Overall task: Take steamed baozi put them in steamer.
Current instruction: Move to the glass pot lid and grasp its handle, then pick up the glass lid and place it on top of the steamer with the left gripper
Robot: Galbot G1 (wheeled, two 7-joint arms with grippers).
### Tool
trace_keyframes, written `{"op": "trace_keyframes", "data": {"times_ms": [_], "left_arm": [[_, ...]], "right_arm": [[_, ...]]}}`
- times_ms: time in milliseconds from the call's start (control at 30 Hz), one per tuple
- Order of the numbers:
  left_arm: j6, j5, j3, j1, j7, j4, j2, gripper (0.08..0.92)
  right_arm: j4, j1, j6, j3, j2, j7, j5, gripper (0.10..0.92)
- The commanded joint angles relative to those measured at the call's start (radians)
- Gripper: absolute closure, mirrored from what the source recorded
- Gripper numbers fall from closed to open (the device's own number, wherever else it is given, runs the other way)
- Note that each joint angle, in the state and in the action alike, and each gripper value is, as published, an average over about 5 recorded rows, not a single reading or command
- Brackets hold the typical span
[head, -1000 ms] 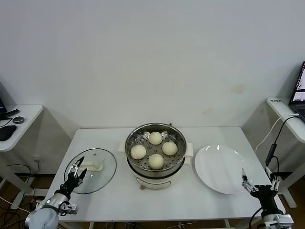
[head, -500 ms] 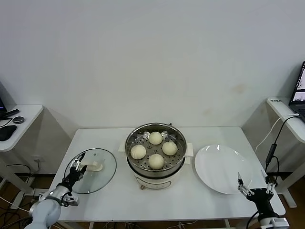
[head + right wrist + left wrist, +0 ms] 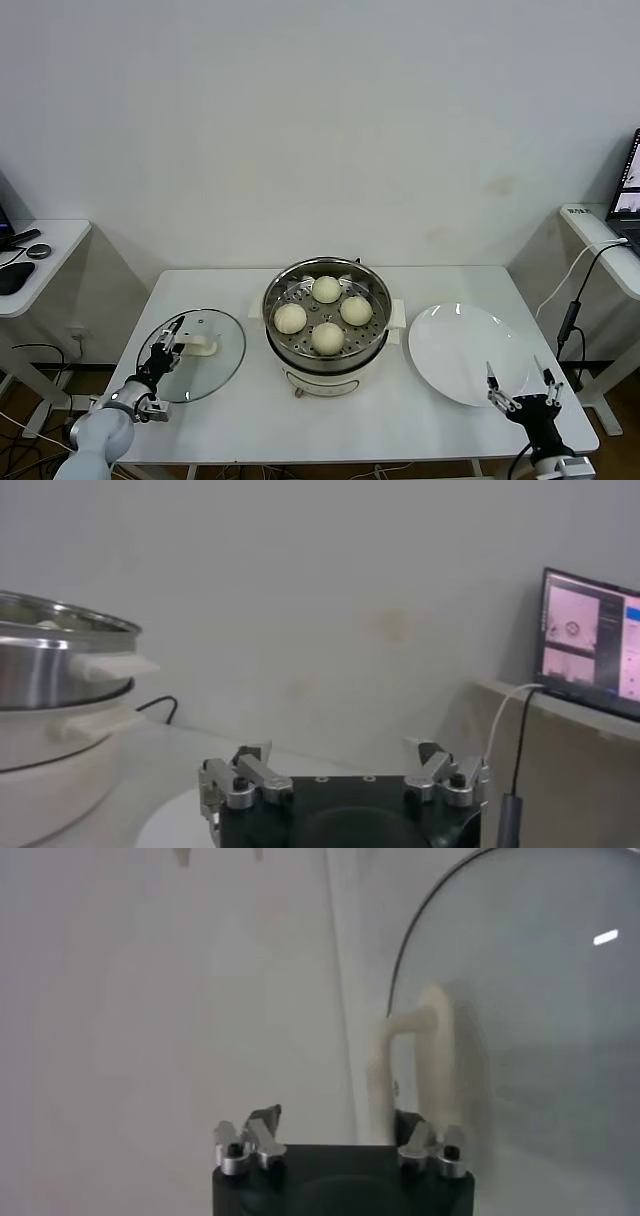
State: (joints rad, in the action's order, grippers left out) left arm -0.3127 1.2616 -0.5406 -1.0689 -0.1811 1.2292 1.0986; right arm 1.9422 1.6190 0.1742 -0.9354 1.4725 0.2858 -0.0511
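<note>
White table (image 3: 230, 405) — baozi (image 3: 327, 337) in steamer (image 3: 325, 322), left gripper (image 3: 168, 345) well apart.

Bright, even room light; soft shadows under the steamer (image 3: 325, 318). Glare streaks the plate (image 3: 465, 352) and glass lid (image 3: 530, 1018); the left wrist view is hazy, blurred.

Baozi (image 3: 327, 338): I count four pale cream domes, smooth, all resting on the perforated tray, arranged in a diamond.
Steamer (image 3: 372, 345): I see a round shiny steel pot, white base and side handles, lid off, upright at table centre.
</note>
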Motion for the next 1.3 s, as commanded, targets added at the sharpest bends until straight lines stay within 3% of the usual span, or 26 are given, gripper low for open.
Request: {"op": "trace_keyframes", "data": {"times_ms": [33,467,767,1033,1300], "left_arm": [[-0.019,0.003,0.002,0.024,-0.005,-0.047,0.011,0.458],[-0.044,-0.064,-0.018,-0.028,-0.057,0.017,0.006,0.821],[0.194,-0.136,-0.051,-0.278,-0.158,0.373,-0.035,0.842],[0.489,-0.268,-0.122,-0.481,0.006,0.741,-0.095,0.842],[0.666,-0.354,-0.105,-0.425,0.211,0.956,-0.152,0.842]], "right_arm": [[0.011,0.005,0.008,0.018,0.000,0.004,0.005,0.203],[0.017,0.008,0.013,0.035,-0.008,0.008,0.011,0.203],[0.018,0.017,0.022,0.066,-0.019,0.019,0.033,0.203],[0.020,0.031,0.034,0.107,-0.008,0.018,0.067,0.203],[-0.015,0.036,0.066,0.141,0.004,0.013,0.109,0.203]]}}
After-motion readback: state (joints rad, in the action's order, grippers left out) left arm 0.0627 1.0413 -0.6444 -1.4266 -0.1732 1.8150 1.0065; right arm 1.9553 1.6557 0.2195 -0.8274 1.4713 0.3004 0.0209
